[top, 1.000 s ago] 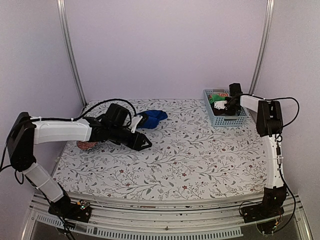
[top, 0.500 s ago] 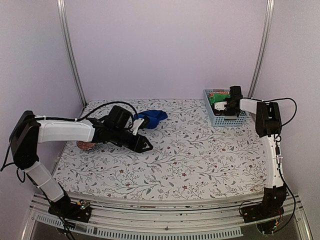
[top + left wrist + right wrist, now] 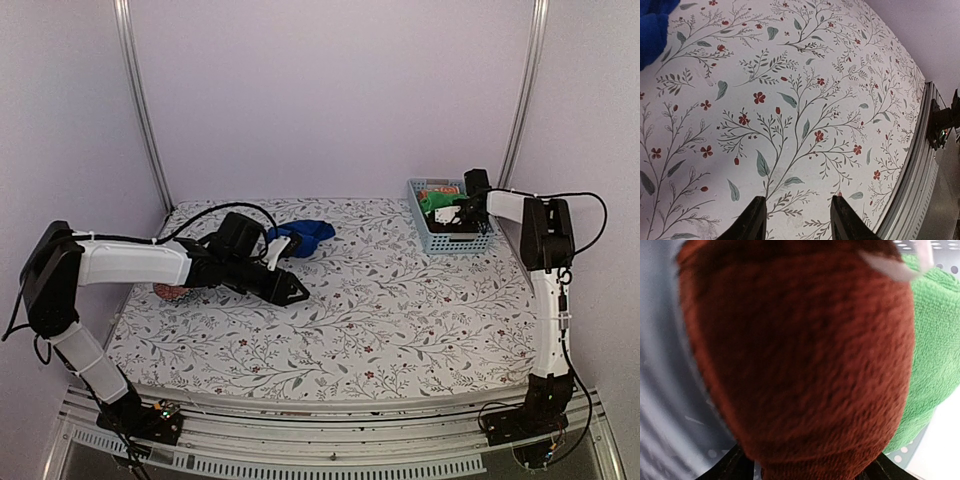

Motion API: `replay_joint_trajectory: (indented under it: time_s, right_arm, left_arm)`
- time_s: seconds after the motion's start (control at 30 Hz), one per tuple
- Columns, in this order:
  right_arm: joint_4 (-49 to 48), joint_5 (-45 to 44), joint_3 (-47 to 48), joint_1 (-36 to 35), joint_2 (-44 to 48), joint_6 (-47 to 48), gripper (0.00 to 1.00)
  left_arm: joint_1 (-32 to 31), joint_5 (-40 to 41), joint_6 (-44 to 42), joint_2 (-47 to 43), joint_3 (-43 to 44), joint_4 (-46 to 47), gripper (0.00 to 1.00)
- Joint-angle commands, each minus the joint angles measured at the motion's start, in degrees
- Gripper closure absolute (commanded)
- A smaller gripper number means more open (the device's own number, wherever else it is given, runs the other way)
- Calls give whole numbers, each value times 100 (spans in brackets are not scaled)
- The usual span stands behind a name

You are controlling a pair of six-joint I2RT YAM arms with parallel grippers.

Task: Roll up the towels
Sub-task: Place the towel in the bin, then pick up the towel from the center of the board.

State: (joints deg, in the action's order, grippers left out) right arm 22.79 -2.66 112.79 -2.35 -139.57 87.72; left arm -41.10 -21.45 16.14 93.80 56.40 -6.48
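Note:
The brick-red towel [image 3: 800,355] is a thick roll that fills the right wrist view, lying in the blue basket [image 3: 487,241] at the table's far right. My right gripper [image 3: 463,212] reaches into that basket. Its jaws stand wide on either side of the roll's near end [image 3: 807,467], open and no longer pinching it. The royal blue towel [image 3: 304,237] lies crumpled on the table at the back left, and shows as a corner [image 3: 652,30] in the left wrist view. My left gripper [image 3: 293,290] hovers low in front of it, open and empty [image 3: 797,200].
A bright green cloth [image 3: 935,340] lies in the basket beside the red roll [image 3: 437,201]. A reddish-brown bundle [image 3: 171,291] sits under my left forearm near the table's left edge. The metal front rail [image 3: 920,165] runs well away from the left gripper.
The right gripper's jaws have spread apart around the red towel in the basket, and that wrist has shifted slightly right. The left arm has barely moved.

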Motion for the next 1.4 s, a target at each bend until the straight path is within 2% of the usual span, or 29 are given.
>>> replay_joint_trajectory:
  time_s: [0.0,0.63,0.8,0.9,1.0,1.1,1.23,1.37]
  right_arm:
    - [718,26,-116,38,384,-30,31]
    - [1782,206,-257,41,1532,-96,26]
    - [2123,634,-273,-18,2074,-435,26]
    - [2011,853,-498,-205,2609,-1235,26]
    - [1986,1246,-963,-544,3317,-2628,26]
    - [1739,2054,-1803,-808,4143,-4218,27]
    - [918,2909,-3197,-881,5133,-5864,29]
    - [184,2951,-4410,-884,5757,-6335,32]
  left_arm:
    - [-80,-70,-41,31,-123,147,54]
    - [-91,99,-147,-186,-195,147,53]
    - [-91,270,-130,-221,-148,124,53]
    - [-90,503,-88,-198,-77,79,53]
    - [-91,1082,-11,-63,109,14,53]
    - [-76,1868,73,250,547,-178,53]
    - [-65,3091,21,856,1360,-512,53]
    - [105,3605,-184,1671,2225,-741,52]
